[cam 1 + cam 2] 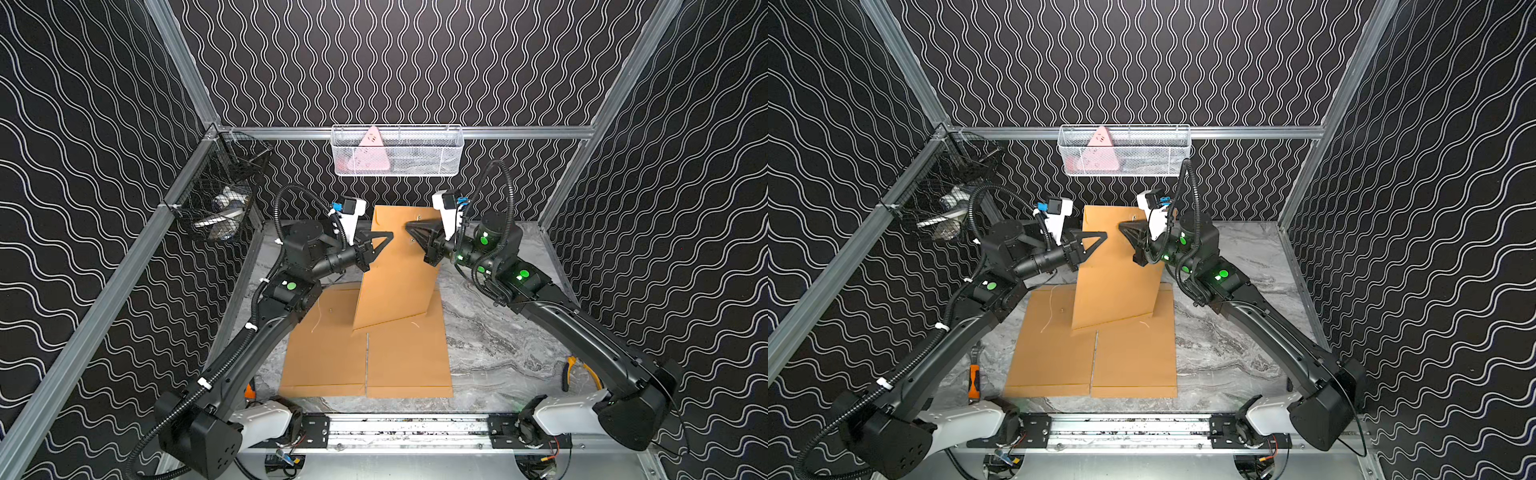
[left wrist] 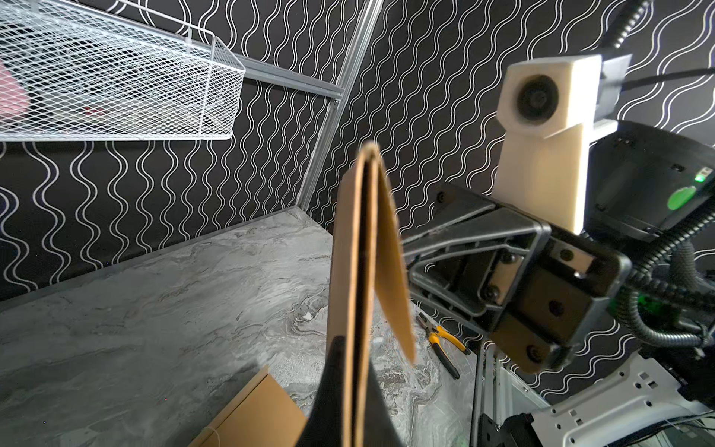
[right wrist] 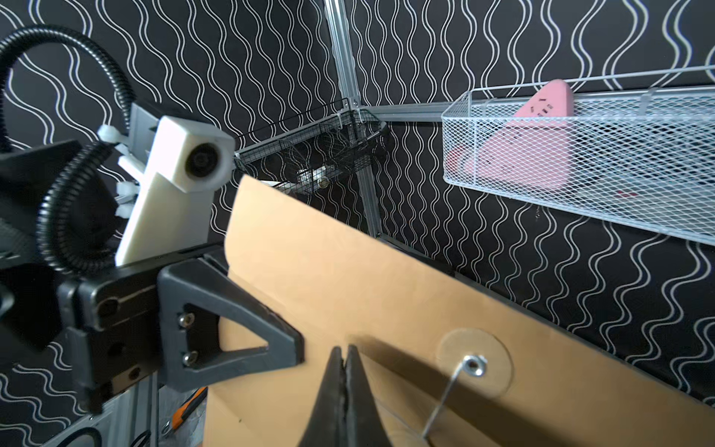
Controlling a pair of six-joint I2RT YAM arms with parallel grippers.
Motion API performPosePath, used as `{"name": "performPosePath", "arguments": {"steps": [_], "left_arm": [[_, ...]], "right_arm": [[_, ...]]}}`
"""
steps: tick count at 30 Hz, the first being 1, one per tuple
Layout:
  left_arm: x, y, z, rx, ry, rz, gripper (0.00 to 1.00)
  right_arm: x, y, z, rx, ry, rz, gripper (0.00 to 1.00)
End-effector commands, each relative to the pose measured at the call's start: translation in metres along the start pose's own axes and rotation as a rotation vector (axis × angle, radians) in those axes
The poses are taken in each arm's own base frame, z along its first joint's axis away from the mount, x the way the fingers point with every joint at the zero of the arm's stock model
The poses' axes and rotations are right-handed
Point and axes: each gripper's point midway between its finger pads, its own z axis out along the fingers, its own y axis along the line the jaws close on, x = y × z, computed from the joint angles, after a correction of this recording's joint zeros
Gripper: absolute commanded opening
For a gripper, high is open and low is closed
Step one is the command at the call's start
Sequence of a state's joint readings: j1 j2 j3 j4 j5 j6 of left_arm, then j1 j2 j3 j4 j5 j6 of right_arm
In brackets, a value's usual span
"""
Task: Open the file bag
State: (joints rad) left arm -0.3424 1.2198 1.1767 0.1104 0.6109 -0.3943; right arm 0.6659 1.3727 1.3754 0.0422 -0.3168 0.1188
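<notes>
1. The left end effector [image 1: 390,236] is closed on the left edge of the brown kraft-paper file bag [image 1: 399,282]. The left wrist view shows the bag edge-on, pinched between the two black fingers [image 2: 329,387].
2. The right end effector [image 1: 408,226] is closed as well, its fingers pressed together with the tips at the front face of the bag. Whether they pinch anything, I cannot tell.
3. The file bag stands raised and a little tilted between the two arms, above the middle of the grey marble-pattern table [image 1: 498,332]. Its flap [image 2: 390,263] hangs away from the body, toward the right arm.
4. The two end effectors point at each other, and only the bag is between them.
5. Under the bag, two flat brown paper envelopes [image 1: 324,353] lie side by side on the table. The lower edge of the bag is over them; whether it touches them is not clear.
6. Yellow-handled pliers [image 2: 445,344] lie near the right edge of the table, and an orange-handled tool [image 1: 973,382] lies near the left edge, both well apart from the bag.
7. A white wire-mesh basket [image 1: 415,153] hangs on the back rail and holds a pink triangular block [image 1: 371,151]. A black wire basket [image 1: 220,195] hangs on the left wall.
8. The paper is matte and stiff. A round paper washer with a metal rivet [image 3: 474,363] sits on the bag, and a thin string [image 3: 445,398] hangs from it.
</notes>
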Motion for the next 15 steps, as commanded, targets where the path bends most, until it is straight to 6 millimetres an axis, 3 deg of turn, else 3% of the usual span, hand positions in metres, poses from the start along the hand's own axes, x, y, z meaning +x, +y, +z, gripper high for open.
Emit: {"name": "performPosePath", "arguments": {"steps": [1,8,13,15], "left_arm": [[-0.01,-0.006,0.001,0.034,-0.043,0.013,0.0],[-0.012,-0.002,0.001,0.018,-0.059,0.012,0.0],[-0.015,0.0,0.002,0.016,-0.067,0.021,0.0],[-0.014,0.001,0.002,0.01,-0.067,0.03,0.0]], "right_arm": [[-0.004,0.01,0.003,-0.043,0.0,0.004,0.0],[-0.003,0.018,0.007,-0.078,0.01,0.015,0.0],[0.001,0.007,-0.005,0.006,0.013,0.031,0.0],[-0.001,0.006,-0.015,0.031,0.012,0.033,0.09]]}}
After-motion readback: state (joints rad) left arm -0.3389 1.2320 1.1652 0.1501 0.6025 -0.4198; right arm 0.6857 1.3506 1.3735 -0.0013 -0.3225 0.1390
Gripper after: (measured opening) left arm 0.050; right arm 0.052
